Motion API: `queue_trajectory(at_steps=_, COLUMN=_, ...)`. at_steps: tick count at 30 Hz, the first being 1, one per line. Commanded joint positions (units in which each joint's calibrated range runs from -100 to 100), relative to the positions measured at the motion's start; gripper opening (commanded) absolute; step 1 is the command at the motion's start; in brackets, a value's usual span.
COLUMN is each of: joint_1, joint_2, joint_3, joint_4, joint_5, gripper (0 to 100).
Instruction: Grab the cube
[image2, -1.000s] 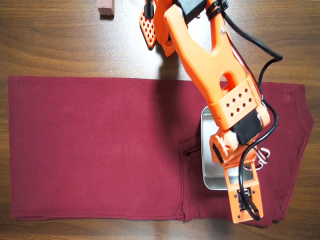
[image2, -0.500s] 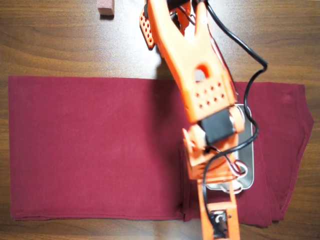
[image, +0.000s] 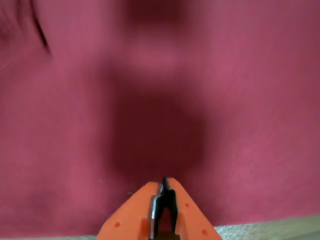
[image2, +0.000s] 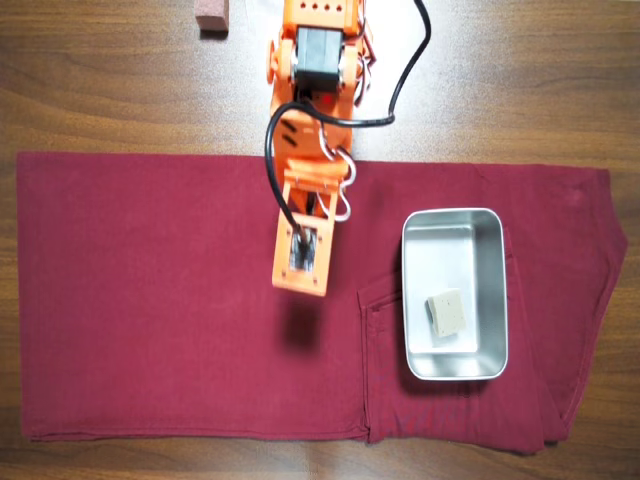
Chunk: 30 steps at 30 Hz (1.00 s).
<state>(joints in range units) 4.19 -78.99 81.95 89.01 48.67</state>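
The cube is a small pale beige speckled block lying inside the steel tray, right of centre in the overhead view. It does not show in the wrist view. My orange gripper hovers over the dark red cloth, well to the left of the tray and apart from the cube. In the wrist view the gripper enters from the bottom edge with its two orange jaws closed together at the tip and nothing between them. Only blurred red cloth lies in front of it.
A reddish-brown block sits on the wooden table at the top, left of the arm base. A black cable loops by the arm. The gripper's shadow falls on the cloth.
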Motion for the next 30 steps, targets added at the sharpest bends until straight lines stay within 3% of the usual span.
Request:
queue_trajectory(at_steps=1, joint_1=0.80, joint_2=-11.60, joint_3=8.85, joint_4=5.36, joint_5=0.15, gripper=0)
queue_trajectory(at_steps=6, joint_1=1.47, joint_2=-19.32, joint_3=17.96, joint_4=8.04, joint_5=-0.15, gripper=0)
queue_trajectory(at_steps=11, joint_1=-0.73, joint_2=-19.32, joint_3=17.96, joint_4=10.99, joint_5=-2.00, gripper=0)
queue_trajectory(at_steps=24, joint_1=-2.27, joint_2=-19.41, joint_3=18.05, joint_4=10.99, joint_5=-0.78, gripper=0)
queue_trajectory(at_steps=30, joint_1=-2.27, joint_2=-19.41, joint_3=18.05, joint_4=2.69, joint_5=-0.39, gripper=0)
